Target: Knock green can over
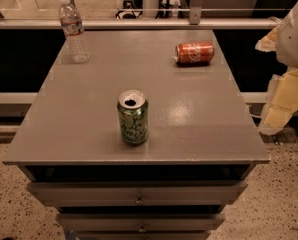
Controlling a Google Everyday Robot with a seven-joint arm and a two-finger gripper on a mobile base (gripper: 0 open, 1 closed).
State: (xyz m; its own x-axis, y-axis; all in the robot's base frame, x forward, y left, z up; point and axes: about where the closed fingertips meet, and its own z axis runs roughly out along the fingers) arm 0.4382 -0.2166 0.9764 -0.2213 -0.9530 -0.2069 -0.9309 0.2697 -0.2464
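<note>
The green can (133, 117) stands upright near the front middle of the grey tabletop (199, 119). It has dark green sides, pale lettering and an opened silver top. My gripper (280, 106) hangs at the right edge of the camera view, off the table's right side and below the white arm housing (295, 34). It is well to the right of the green can and not touching it.
A red cola can (194, 53) lies on its side at the back right of the table. A clear plastic water bottle (74, 30) stands at the back left corner. Drawers (139, 193) sit under the tabletop. A rail (139, 23) runs behind the table.
</note>
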